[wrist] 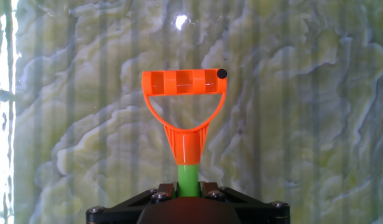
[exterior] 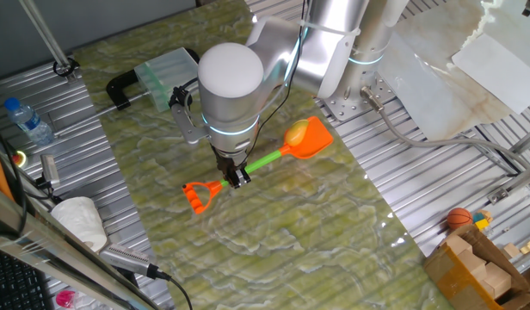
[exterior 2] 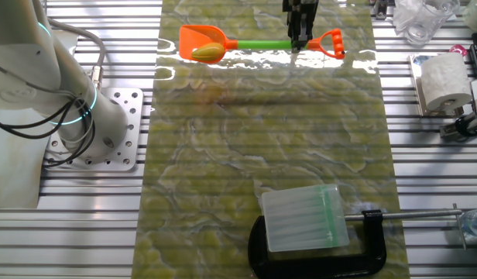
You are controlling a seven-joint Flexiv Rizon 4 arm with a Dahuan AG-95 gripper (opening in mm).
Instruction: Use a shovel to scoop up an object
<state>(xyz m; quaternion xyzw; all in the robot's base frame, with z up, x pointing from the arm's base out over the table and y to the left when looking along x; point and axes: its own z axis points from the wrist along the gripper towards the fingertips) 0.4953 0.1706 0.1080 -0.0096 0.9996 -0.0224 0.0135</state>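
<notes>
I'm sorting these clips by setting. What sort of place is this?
Likely a robotics lab bench: a slatted metal table under a green mat, the arm's bolted base plate, and a C-clamp nearby.

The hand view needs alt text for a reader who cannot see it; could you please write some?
The gripper is shut on the green shaft of the shovel, whose orange D-shaped end points away from the camera, above a green marbled mat.

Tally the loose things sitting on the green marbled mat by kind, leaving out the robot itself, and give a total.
Clear plastic box: 1
Black C-clamp around the box: 1
Total: 2
</notes>
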